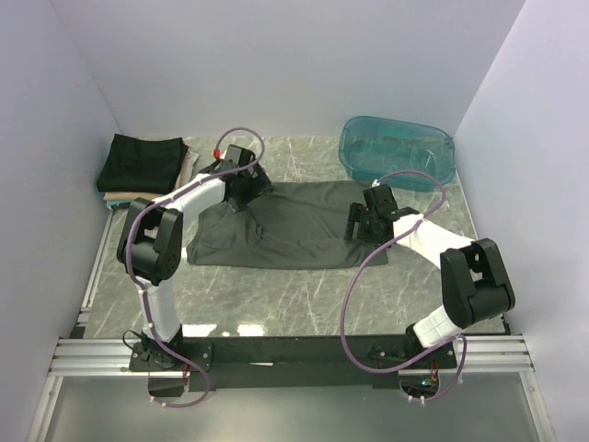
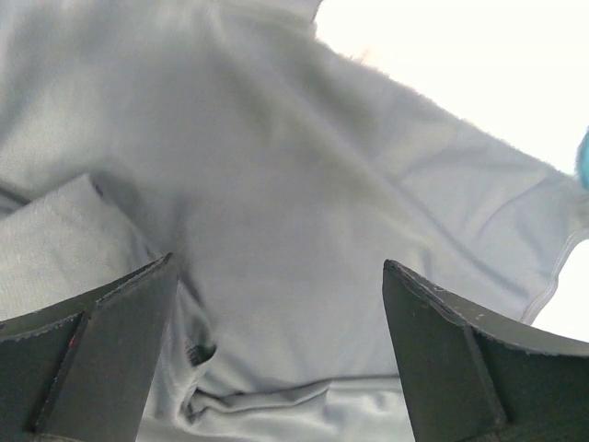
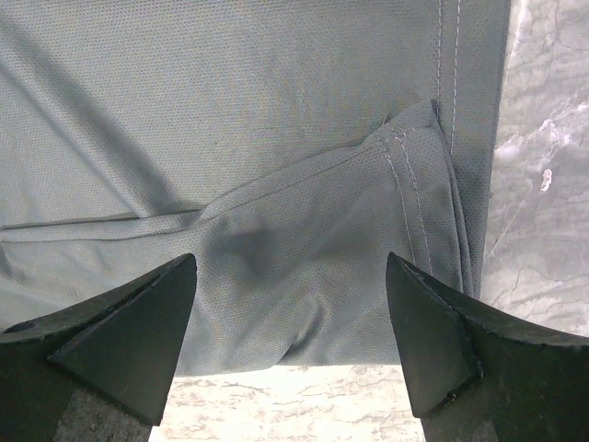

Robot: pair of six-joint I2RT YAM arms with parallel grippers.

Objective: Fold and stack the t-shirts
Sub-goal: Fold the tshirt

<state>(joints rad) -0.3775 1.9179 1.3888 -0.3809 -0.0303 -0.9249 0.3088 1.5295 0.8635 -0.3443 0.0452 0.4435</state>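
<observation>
A dark charcoal-grey t-shirt (image 1: pixel 285 226) lies spread flat across the middle of the marble table. My left gripper (image 1: pixel 241 195) is open over its far left part; the left wrist view shows grey cloth (image 2: pixel 304 212) with folds between the spread fingers (image 2: pixel 101 341). My right gripper (image 1: pixel 361 228) is open over the shirt's right edge; the right wrist view shows a folded-over hem (image 3: pixel 368 239) between the fingers (image 3: pixel 442 341), with bare table just beyond. A folded black t-shirt (image 1: pixel 141 162) tops a stack at the far left, with tan and cream layers (image 1: pixel 118 196) under it.
A translucent teal plastic tub (image 1: pixel 398 152) stands at the far right. White walls enclose the table on three sides. A metal rail (image 1: pixel 92 276) runs along the left edge. Purple cables loop from both arms.
</observation>
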